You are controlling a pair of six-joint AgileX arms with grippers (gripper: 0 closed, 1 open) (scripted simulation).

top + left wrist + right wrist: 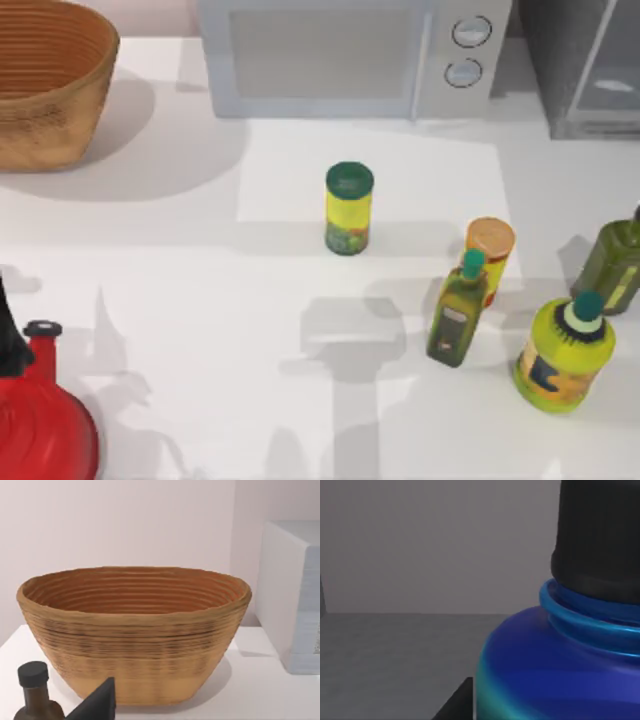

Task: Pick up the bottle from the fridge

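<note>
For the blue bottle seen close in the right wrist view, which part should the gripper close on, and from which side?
Probably the body of the blue bottle, just below the ringed neck, approached level from the camera's side. It stands upright on the grey floor; the body looks wide and rounded, while the black cap is narrower and smooth, so it could slip.
</note>
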